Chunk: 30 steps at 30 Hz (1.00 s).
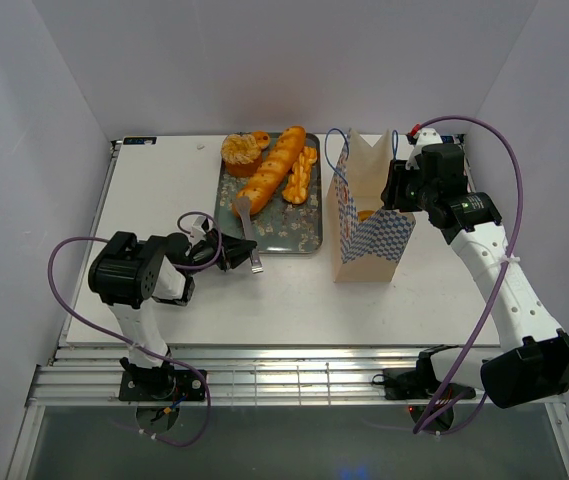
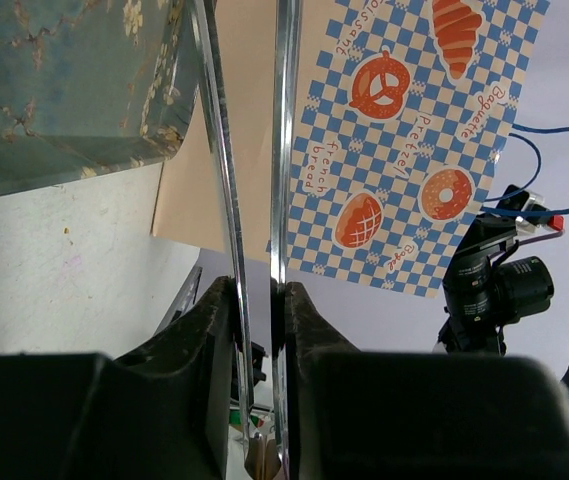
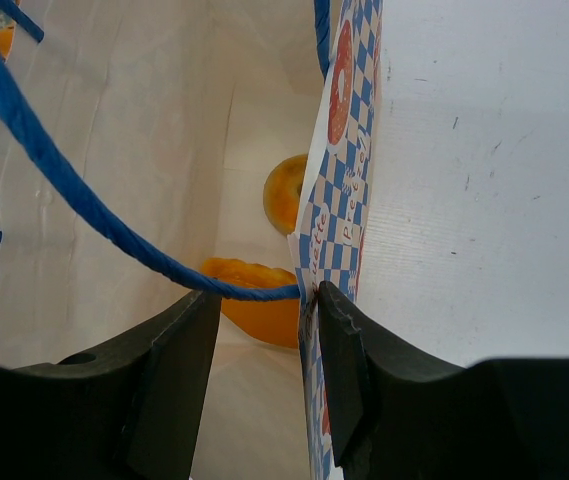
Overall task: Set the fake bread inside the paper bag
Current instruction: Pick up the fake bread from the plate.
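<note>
The grey tray (image 1: 289, 228) holds a long baguette (image 1: 274, 168), a cupcake (image 1: 241, 150) and a twisted stick (image 1: 299, 178). The paper bag (image 1: 369, 225) stands upright to the right of the tray. Two orange pastries, one round (image 3: 284, 195) and one larger (image 3: 259, 305), lie inside it. My left gripper (image 1: 232, 250) is shut on metal tongs (image 1: 248, 232), whose tips reach the tray's front left; the tongs' arms (image 2: 282, 150) run between my fingers (image 2: 257, 290). My right gripper (image 1: 392, 195) is open and straddles the bag's right wall (image 3: 339, 150), with the outer finger (image 3: 349, 360) touching it.
A blue cord handle (image 3: 74, 190) crosses in front of my right gripper's inner finger. The tray's corner (image 2: 54, 90) and the bag's checkered side (image 2: 414, 150) fill the left wrist view. White enclosure walls surround the table (image 1: 164, 290).
</note>
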Each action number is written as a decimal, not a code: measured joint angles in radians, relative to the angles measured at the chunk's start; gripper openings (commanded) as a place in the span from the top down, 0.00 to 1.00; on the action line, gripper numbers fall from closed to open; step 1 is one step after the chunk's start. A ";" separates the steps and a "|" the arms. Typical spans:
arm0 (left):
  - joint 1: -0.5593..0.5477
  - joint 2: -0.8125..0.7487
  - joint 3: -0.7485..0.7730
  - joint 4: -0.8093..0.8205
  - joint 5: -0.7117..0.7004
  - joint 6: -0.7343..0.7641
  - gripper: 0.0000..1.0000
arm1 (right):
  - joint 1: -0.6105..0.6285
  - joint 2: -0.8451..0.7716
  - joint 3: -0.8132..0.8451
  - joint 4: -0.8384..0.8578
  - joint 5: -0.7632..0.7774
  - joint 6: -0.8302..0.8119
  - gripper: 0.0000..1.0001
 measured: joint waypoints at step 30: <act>0.009 -0.888 0.777 -1.572 -0.193 0.875 1.00 | 0.000 0.000 0.064 -0.010 0.047 0.003 0.47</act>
